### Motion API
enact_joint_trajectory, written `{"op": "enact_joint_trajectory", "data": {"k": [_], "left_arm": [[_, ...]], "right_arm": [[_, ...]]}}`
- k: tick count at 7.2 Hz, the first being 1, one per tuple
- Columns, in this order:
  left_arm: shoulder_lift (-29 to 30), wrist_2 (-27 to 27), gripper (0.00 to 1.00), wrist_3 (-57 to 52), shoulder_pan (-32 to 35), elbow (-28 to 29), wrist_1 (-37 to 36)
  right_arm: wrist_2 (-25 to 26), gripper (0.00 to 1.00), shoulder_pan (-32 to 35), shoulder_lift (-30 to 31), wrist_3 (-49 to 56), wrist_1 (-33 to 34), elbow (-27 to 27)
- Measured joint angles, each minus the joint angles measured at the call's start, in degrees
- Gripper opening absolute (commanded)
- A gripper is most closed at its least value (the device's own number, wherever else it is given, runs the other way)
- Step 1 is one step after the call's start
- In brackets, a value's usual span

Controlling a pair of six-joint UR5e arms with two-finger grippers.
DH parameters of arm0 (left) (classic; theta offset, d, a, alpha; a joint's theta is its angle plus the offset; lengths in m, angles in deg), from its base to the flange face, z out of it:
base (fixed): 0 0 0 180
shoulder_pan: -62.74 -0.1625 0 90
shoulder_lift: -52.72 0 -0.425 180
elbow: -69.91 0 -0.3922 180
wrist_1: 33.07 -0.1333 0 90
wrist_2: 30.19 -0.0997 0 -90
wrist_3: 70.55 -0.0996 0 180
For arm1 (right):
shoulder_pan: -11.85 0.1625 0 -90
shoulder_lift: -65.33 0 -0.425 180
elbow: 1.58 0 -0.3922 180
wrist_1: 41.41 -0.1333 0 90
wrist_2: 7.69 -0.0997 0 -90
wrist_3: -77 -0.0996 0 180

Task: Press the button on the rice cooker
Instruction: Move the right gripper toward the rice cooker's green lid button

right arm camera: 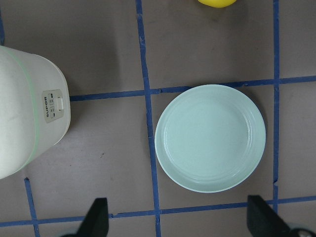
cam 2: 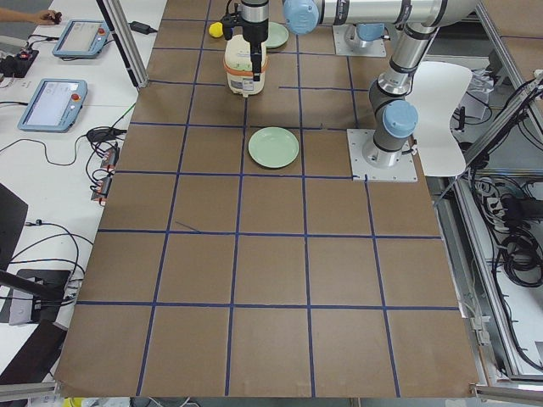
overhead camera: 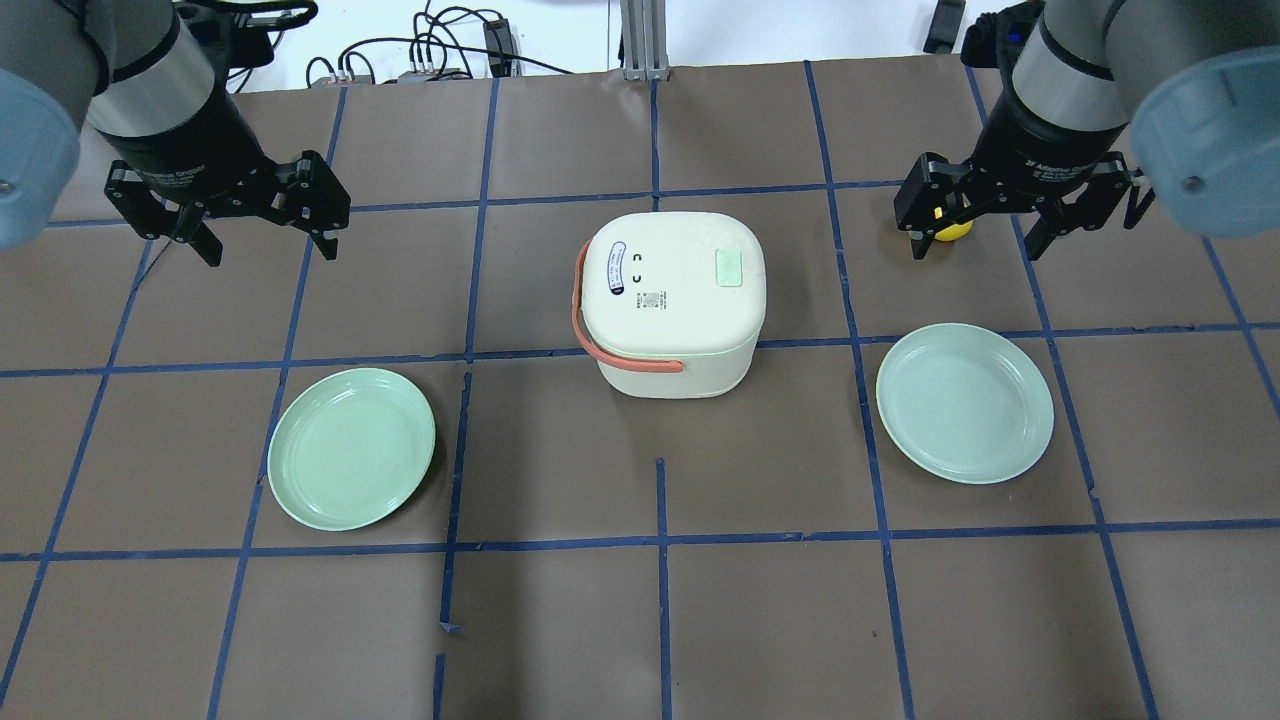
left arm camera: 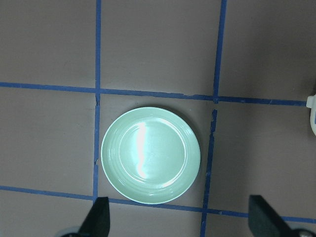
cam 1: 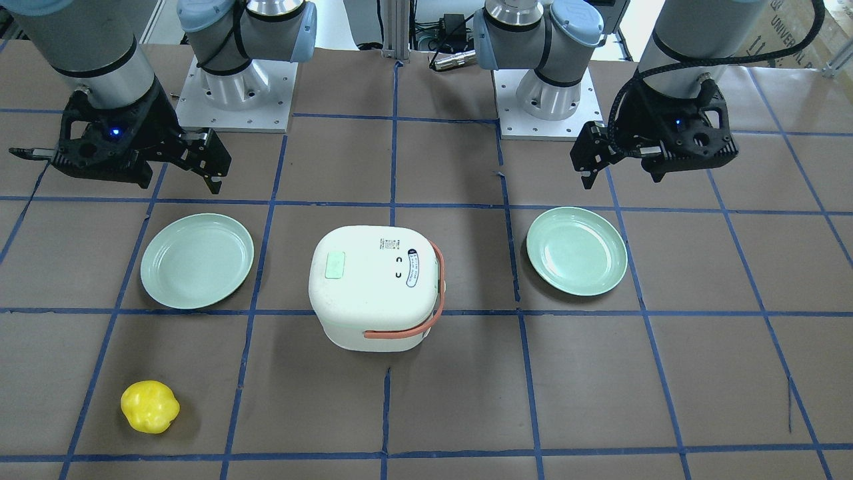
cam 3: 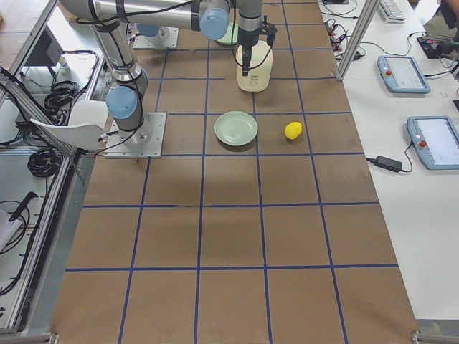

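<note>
Both grippers hovering spread, well apart from the cooker

The right gripper [overhead camera: 975,238] and left gripper [overhead camera: 268,232] are hanging with jaws spread wide, holding nothing, while the rice cooker [overhead camera: 675,290] is sitting between them at mid-table. Its small side panel [right arm camera: 53,104] is facing the right arm's side, so a sideways press is risking shoving the light-looking cooker, or one spread finger is missing the button. The green pad [overhead camera: 730,267] on the lid is inviting a wrong press. The right plate [overhead camera: 965,402] is lying near that approach, while the yellow toy [cam 1: 150,407] and the left plate [overhead camera: 350,448] are lying well aside.
</note>
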Motion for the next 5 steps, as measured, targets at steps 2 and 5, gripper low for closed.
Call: {"op": "enact_joint_trajectory", "data": {"k": [2, 5], "left_arm": [[0.0, 0.0, 1.0, 0.0, 0.0, 0.0, 0.0], [0.0, 0.0, 1.0, 0.0, 0.0, 0.0, 0.0]], "right_arm": [[0.0, 1.0, 0.0, 0.0, 0.0, -0.1, -0.2], [-1.4, 0.95, 0.5, 0.0, -2.2, -0.4, -1.2]]}}
